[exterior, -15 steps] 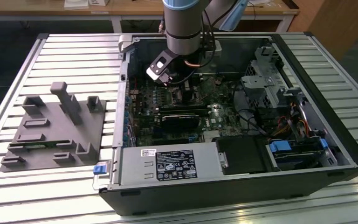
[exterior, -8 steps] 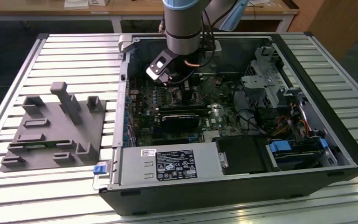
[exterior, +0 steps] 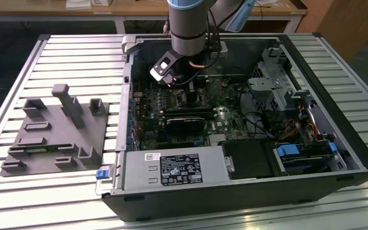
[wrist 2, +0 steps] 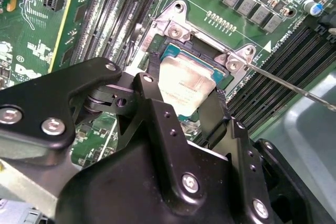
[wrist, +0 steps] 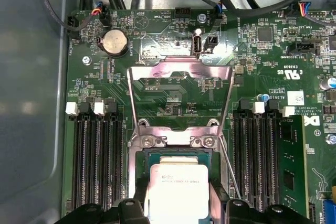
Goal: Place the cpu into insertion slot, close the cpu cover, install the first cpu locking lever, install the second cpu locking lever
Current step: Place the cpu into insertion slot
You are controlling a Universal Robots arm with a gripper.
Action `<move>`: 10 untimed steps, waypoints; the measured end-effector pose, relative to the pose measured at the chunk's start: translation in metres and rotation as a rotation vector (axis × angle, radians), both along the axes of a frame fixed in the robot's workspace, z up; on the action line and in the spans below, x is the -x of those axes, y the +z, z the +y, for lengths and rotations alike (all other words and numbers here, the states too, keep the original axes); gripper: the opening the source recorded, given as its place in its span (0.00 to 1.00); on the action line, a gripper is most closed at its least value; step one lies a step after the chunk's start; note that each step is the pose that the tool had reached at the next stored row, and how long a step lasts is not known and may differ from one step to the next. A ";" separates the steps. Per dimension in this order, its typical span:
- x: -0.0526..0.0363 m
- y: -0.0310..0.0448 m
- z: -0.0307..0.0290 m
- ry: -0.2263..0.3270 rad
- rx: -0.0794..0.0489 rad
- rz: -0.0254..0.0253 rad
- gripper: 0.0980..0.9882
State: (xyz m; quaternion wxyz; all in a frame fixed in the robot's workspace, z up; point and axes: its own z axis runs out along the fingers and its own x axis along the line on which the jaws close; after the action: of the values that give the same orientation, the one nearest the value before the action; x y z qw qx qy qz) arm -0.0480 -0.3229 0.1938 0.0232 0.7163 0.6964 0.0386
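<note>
Your gripper is clamped on the small flat square cpu with the pale silvery metal top, with one black finger on each of two opposite edges, so the cpu lies directly between the fingers. Just beneath it is the square, silver-rimmed insertion slot. I cannot tell if the cpu is fully seated. The thin silver cpu cover frame is open, hinged back beyond the fingertips. The grey arm reaches steeply down into the black computer case.
</note>
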 end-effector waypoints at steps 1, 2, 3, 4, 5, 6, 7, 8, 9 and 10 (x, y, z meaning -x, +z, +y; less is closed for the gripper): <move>0.0000 -0.0003 0.0002 0.000 0.001 0.0000 0.49; 0.0000 -0.0006 0.0003 0.000 0.002 0.0001 0.49; 0.0000 -0.0010 0.0003 0.000 0.003 0.0002 0.49; 0.0000 -0.0012 0.0003 0.000 0.003 0.0003 0.49; 0.0001 -0.0012 0.0003 0.000 0.003 0.0003 0.49; 0.0001 -0.0012 0.0003 0.000 0.003 0.0003 0.49; 0.0001 -0.0012 0.0003 0.000 0.003 0.0003 0.49; 0.0000 -0.0013 0.0003 0.000 0.003 0.0002 0.49; 0.0001 -0.0014 0.0003 0.000 0.003 0.0001 0.49; 0.0001 -0.0014 0.0003 0.000 0.003 0.0002 0.49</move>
State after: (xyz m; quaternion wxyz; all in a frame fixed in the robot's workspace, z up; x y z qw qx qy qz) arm -0.0481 -0.3226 0.1924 0.0243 0.7163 0.6964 0.0375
